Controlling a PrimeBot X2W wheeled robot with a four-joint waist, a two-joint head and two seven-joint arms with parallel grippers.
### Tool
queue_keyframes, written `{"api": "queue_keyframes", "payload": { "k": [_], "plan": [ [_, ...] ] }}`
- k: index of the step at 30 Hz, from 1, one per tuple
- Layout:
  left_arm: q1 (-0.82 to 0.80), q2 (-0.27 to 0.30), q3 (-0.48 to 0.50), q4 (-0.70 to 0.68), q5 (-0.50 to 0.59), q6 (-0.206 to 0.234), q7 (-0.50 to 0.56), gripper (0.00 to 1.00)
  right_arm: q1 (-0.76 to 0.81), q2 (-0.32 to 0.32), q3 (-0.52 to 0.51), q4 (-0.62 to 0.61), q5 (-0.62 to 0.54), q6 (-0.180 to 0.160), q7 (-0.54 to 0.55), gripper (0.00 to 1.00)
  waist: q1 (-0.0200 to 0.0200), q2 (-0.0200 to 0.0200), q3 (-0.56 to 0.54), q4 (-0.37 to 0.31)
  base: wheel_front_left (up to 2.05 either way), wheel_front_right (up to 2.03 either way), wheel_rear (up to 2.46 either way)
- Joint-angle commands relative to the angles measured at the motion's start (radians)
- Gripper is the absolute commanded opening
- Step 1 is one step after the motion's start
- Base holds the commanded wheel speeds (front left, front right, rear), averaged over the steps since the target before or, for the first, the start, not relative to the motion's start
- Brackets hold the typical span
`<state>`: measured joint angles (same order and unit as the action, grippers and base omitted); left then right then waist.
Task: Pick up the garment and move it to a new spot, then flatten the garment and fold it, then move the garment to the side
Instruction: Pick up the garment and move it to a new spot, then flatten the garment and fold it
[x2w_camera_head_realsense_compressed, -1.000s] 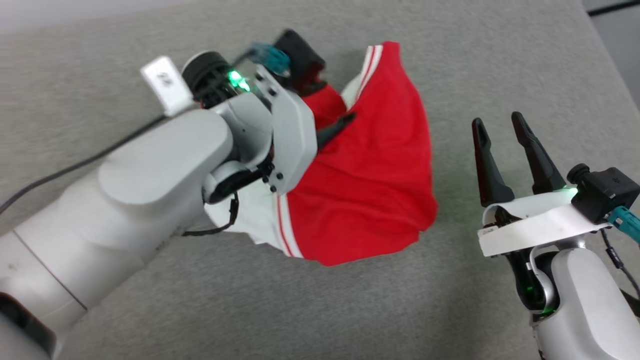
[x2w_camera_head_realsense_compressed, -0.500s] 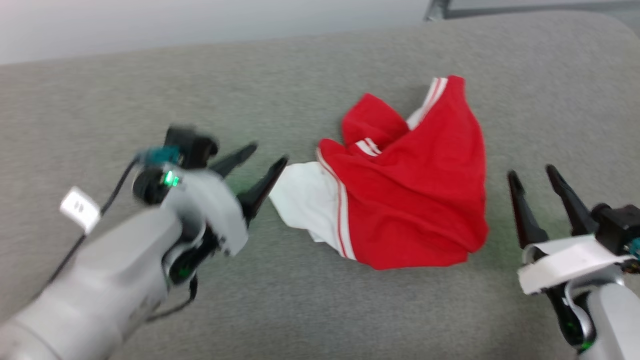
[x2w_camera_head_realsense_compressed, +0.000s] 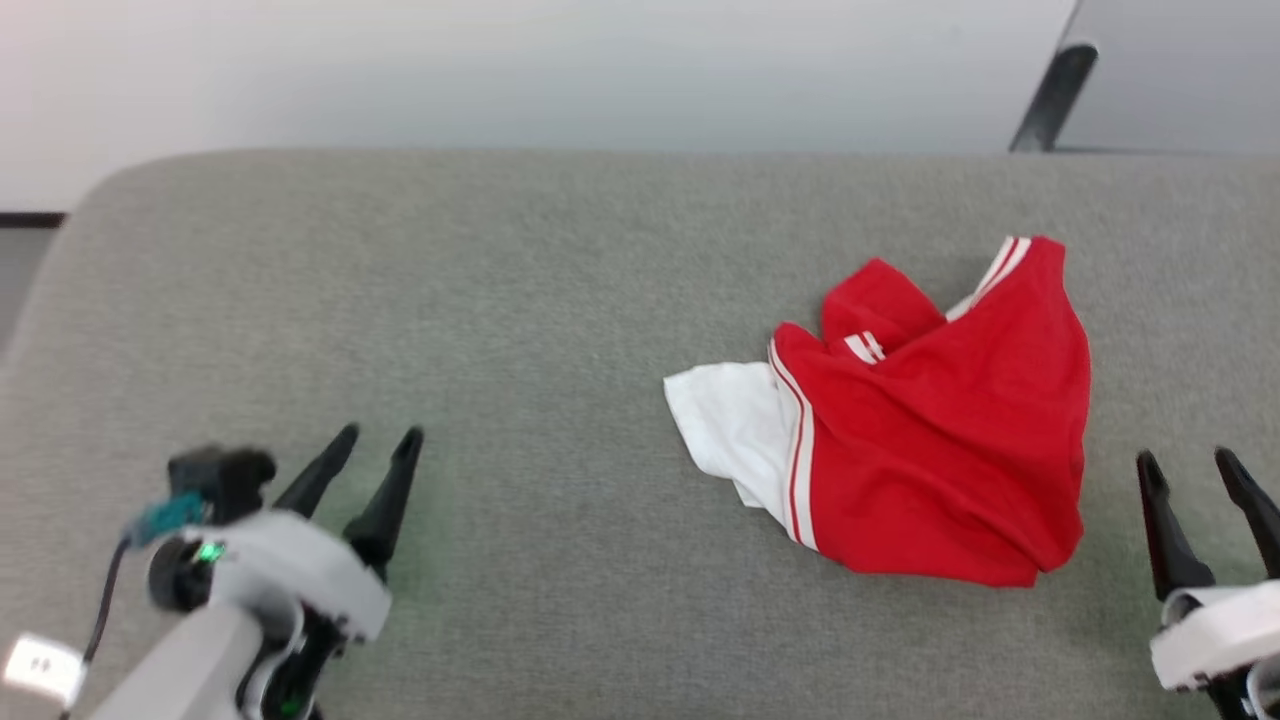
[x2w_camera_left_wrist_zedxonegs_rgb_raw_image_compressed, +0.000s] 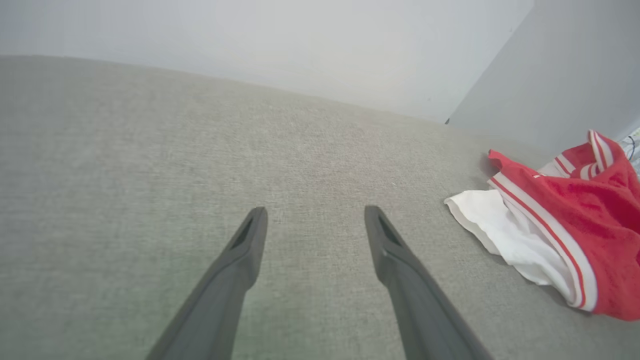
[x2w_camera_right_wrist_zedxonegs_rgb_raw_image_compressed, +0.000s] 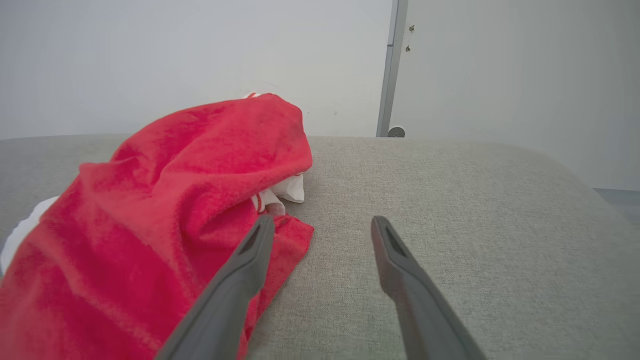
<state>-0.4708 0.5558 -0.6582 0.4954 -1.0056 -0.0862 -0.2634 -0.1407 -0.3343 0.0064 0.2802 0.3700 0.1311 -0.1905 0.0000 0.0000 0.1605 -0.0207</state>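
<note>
With our left claw (x2w_camera_head_realsense_compressed: 380, 433) and right claw (x2w_camera_head_realsense_compressed: 1186, 457) both wide and empty, the garment (x2w_camera_head_realsense_compressed: 930, 470) lies crumpled on the table (x2w_camera_head_realsense_compressed: 500, 300), right of middle, so we judge flattening, folding and setting aside remain.

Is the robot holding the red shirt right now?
No, the shirt lies crumpled on the grey cushion, and the left gripper and right gripper both have open, empty jaws.

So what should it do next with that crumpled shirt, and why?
Probably bring the right gripper to the edge of the garment and grasp it: it lies crumpled, and that gripper stands open beside it, the left gripper farther off.
</note>
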Motion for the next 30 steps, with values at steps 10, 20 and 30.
{"api": "queue_keyframes", "payload": {
  "k": [10, 20, 30],
  "plan": [
    [0.308, -0.015, 0.305, -0.214, 0.33, 0.117, -0.001, 1.0, 0.114, 0.013, -0.076, -0.08, -0.008, 0.0, 0.056, 1.0, 0.0, 0.0, -0.127, 0.064, 0.0, 0.0, 0.0],
    [0.432, -0.083, 0.474, -0.331, 0.47, 0.111, -0.001, 1.0, 0.125, 0.04, -0.085, -0.127, -0.021, 0.0, 0.083, 1.0, 0.0, 0.0, -0.151, 0.059, 0.0, 0.0, 0.0],
    [0.475, -0.131, 0.519, -0.314, 0.523, 0.071, -0.001, 1.0, 0.127, 0.045, -0.078, -0.12, -0.019, 0.0, 0.08, 1.0, 0.0, 0.0, -0.148, 0.05, 0.0, 0.0, 0.0]
  ]
}}
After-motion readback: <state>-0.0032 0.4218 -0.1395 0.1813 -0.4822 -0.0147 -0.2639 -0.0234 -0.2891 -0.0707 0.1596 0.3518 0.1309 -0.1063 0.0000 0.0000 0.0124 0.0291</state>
